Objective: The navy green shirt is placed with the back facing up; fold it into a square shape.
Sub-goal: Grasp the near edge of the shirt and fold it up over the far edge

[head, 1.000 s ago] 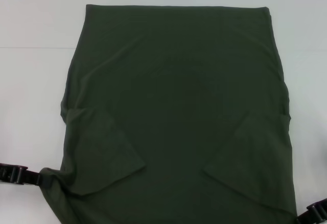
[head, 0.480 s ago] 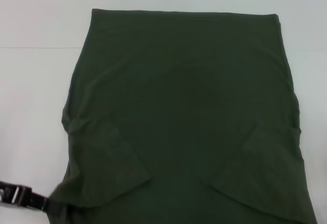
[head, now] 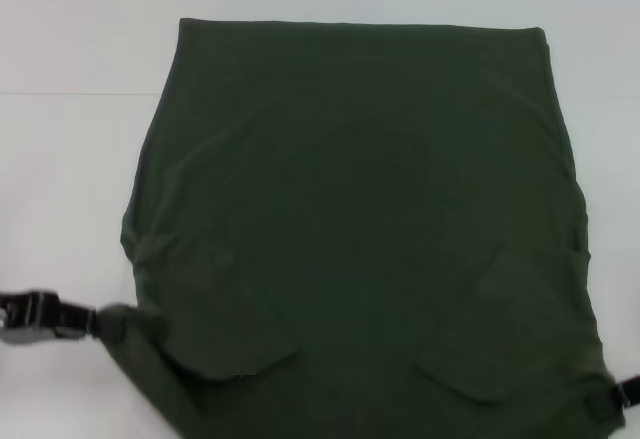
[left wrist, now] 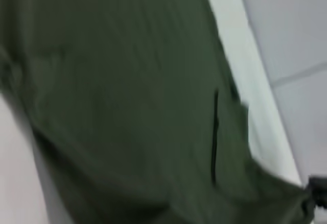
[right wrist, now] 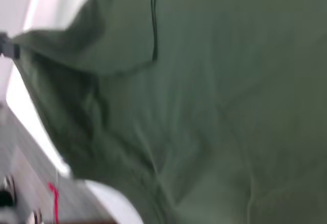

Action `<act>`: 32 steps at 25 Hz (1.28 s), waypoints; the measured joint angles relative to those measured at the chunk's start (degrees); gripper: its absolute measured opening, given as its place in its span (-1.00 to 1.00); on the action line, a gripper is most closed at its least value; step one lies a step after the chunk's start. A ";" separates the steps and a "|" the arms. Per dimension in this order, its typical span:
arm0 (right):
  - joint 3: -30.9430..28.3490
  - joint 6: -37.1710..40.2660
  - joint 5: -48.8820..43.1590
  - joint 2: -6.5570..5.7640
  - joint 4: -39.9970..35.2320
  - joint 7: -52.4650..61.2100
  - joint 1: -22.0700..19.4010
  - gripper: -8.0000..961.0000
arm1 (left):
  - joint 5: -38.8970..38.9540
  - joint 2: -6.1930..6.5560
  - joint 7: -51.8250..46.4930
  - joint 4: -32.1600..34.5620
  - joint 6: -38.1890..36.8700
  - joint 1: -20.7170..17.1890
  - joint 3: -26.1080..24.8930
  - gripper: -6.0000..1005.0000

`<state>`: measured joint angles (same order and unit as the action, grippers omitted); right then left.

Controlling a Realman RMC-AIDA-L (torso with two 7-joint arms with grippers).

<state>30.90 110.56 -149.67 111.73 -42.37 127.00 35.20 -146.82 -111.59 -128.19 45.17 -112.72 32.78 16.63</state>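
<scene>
The shirt (head: 360, 219) lies spread on the white desk (head: 70, 159), sleeves folded inward. The left pincer (head: 100, 321) grips its corner at 8 o'clock; the right pincer (head: 618, 395) grips the corner at 4 o'clock.

Left gripper (head: 100, 321) sits higher than before, raising the navy green shirt's (head: 360, 209) near-left corner; right gripper (head: 618, 394) reappears.
</scene>
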 joint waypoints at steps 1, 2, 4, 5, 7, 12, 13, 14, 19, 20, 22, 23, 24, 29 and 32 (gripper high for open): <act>-1.56 -0.13 0.55 -0.21 0.00 -0.33 -0.20 -0.85 | 0.32 0.15 -0.22 -0.13 0.45 0.18 -0.99 -0.93; -3.30 -0.20 1.65 -0.49 -0.01 -0.65 -0.57 -0.85 | 0.83 0.29 -0.45 -0.22 1.10 0.32 -2.02 -0.93; -5.70 -0.34 4.42 -1.00 -0.01 -0.98 -1.33 -0.84 | 2.15 0.49 -0.94 -0.44 2.51 0.41 -3.23 -0.93; -6.54 -0.65 6.15 -1.19 0.01 -1.03 -1.80 -0.84 | 3.01 0.62 -1.16 -0.74 3.58 0.42 -3.68 -0.93; -7.73 -1.63 8.61 -1.38 0.14 -1.03 -2.49 -0.84 | 5.23 0.85 -1.53 -1.75 6.51 0.43 -4.40 -0.93; -10.44 -7.41 14.57 -1.79 3.11 -1.31 -3.94 -0.83 | 11.95 0.83 -1.20 -4.93 13.04 0.12 -5.04 -0.93; -10.73 -8.74 16.33 -1.90 4.15 -1.34 -4.28 -0.83 | 13.25 0.77 -1.00 -5.43 13.88 0.06 -4.99 -0.93; -10.88 -9.56 17.41 -1.94 4.80 -1.35 -4.52 -0.83 | 15.19 0.55 -0.30 -6.09 15.07 0.06 -4.89 -0.93; -11.25 -15.17 22.80 -1.62 8.43 -1.77 -5.22 -0.82 | 19.04 0.11 2.82 -8.41 17.54 0.24 -4.82 -0.93; -11.32 -16.30 23.48 -1.56 9.22 -2.07 -5.20 -0.82 | 19.94 -0.05 3.66 -9.09 18.35 0.30 -4.75 -0.93; -11.35 -18.28 24.38 -1.40 10.47 -2.70 -4.95 -0.81 | 21.48 -0.47 5.60 -9.92 19.86 0.36 -4.82 -0.93; -11.37 -19.31 24.92 -1.33 10.86 -2.93 -4.83 -0.81 | 22.31 -0.68 6.58 -10.22 20.57 0.34 -4.89 -0.93; -11.38 -20.17 25.45 -1.24 11.16 -3.07 -4.76 -0.81 | 23.34 -0.94 7.62 -10.45 21.24 0.22 -4.98 -0.93; -11.53 -25.18 28.87 -0.86 11.98 -3.40 -4.82 -0.80 | 26.55 -1.75 10.59 -11.31 24.95 -0.56 -5.04 -0.93; -11.43 -27.22 29.26 -0.44 11.99 -3.56 -4.73 -0.80 | 26.60 -2.11 11.45 -12.07 26.86 -0.60 -5.04 -0.93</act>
<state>19.46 83.34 -120.40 111.29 -30.37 123.44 30.48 -120.22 -113.70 -116.74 33.09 -85.86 32.18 11.58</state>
